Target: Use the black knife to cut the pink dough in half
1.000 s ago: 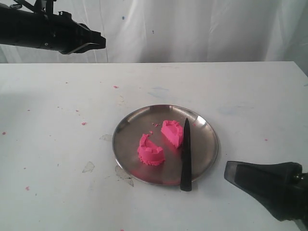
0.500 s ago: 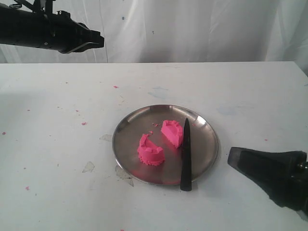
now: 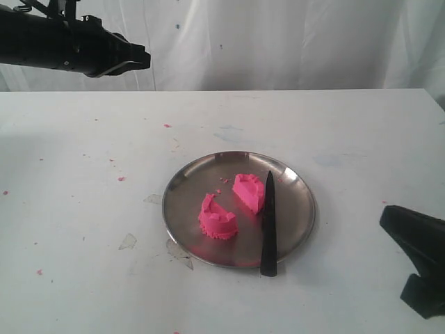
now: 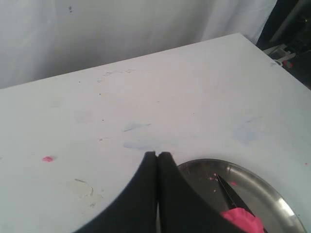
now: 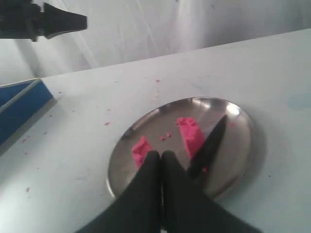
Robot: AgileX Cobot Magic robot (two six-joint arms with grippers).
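**A:** Pink dough: position? Log nearest first.

**B:** Right gripper is nearest, off the steel plate, jaws pressed together, empty. Black knife has its handle end over the near rim and its blade alongside the farther chunk. The dough lies as two separate chunks on the plate.

**A:** Far side?

**B:** Left gripper is raised above the table, jaws closed, empty.

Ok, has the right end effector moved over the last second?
Yes. The right end effector has drawn back to the right in the exterior view, away from the steel plate, which stayed put.
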